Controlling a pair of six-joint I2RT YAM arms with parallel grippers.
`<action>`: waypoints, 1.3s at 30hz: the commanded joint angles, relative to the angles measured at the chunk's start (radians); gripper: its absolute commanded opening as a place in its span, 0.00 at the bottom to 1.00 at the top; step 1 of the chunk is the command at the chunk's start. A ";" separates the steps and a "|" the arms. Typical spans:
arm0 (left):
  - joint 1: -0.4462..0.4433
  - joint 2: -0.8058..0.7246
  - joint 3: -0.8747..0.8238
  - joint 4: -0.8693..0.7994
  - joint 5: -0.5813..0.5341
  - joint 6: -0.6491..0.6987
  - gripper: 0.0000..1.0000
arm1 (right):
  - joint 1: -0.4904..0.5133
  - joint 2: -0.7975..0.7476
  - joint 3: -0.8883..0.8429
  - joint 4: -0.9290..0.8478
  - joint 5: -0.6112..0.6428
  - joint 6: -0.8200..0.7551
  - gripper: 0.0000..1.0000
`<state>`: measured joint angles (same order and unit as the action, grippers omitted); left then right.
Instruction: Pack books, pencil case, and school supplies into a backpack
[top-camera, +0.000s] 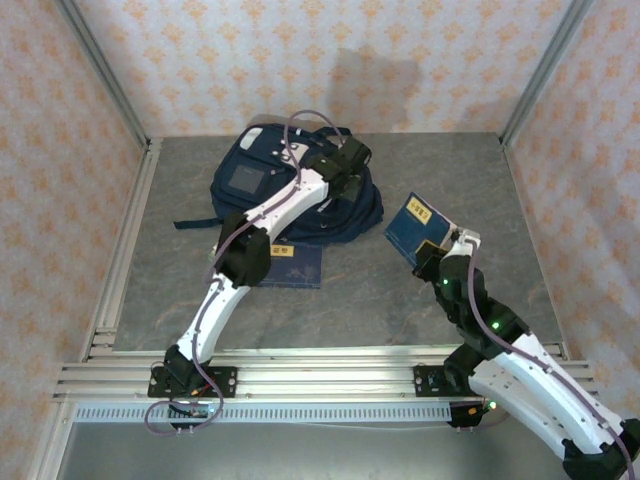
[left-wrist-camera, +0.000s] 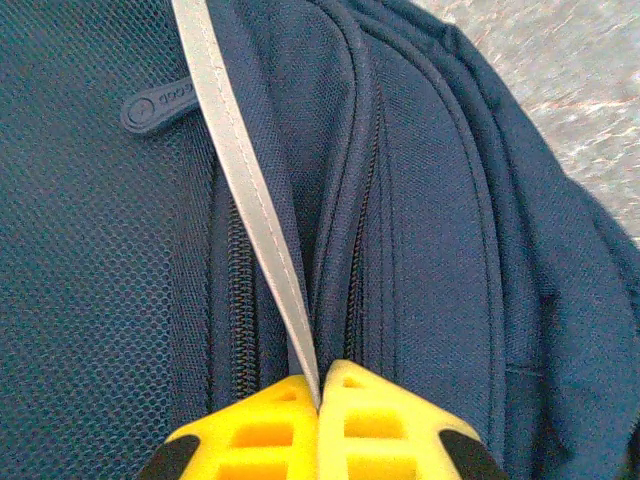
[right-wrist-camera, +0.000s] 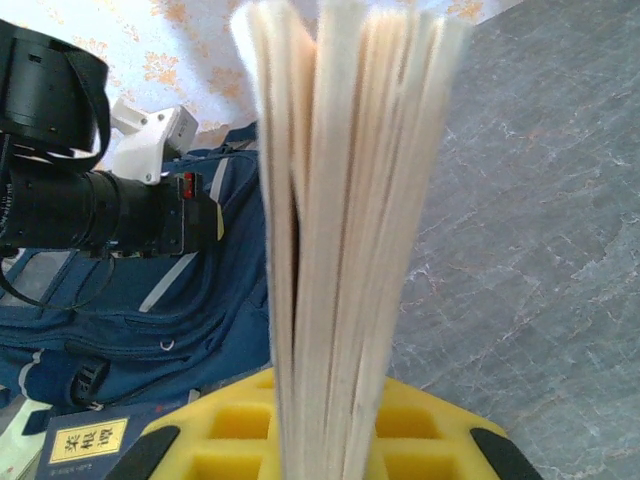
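Backpack (left-wrist-camera: 430, 200) stripe (left-wrist-camera: 240, 170) between left fingers (left-wrist-camera: 260, 430)

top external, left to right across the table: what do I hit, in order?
backpack → left gripper, on the backpack's right part → raised navy book. Left out: the flat navy book on the table, since it sits within the backpack's span.

Backpack (top-camera: 245, 178): navy, flat, far centre. Navy book (top-camera: 300, 268): flat, just beside it. Second navy book (top-camera: 415, 225): raised, tilted, right.
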<state>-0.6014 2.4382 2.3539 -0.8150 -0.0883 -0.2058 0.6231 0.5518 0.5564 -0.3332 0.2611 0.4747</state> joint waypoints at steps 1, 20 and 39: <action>0.012 -0.186 -0.004 -0.013 0.032 0.033 0.00 | -0.026 0.034 0.070 0.070 -0.060 -0.010 0.00; 0.133 -0.508 -0.245 0.100 0.238 0.019 0.00 | -0.216 0.413 0.106 0.553 -0.540 0.270 0.00; 0.197 -0.572 -0.219 0.119 0.336 -0.022 0.00 | -0.152 1.181 0.316 1.186 -0.720 0.498 0.00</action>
<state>-0.4141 1.9675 2.0991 -0.7879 0.2138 -0.2024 0.4355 1.6871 0.8116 0.7162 -0.4606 0.9684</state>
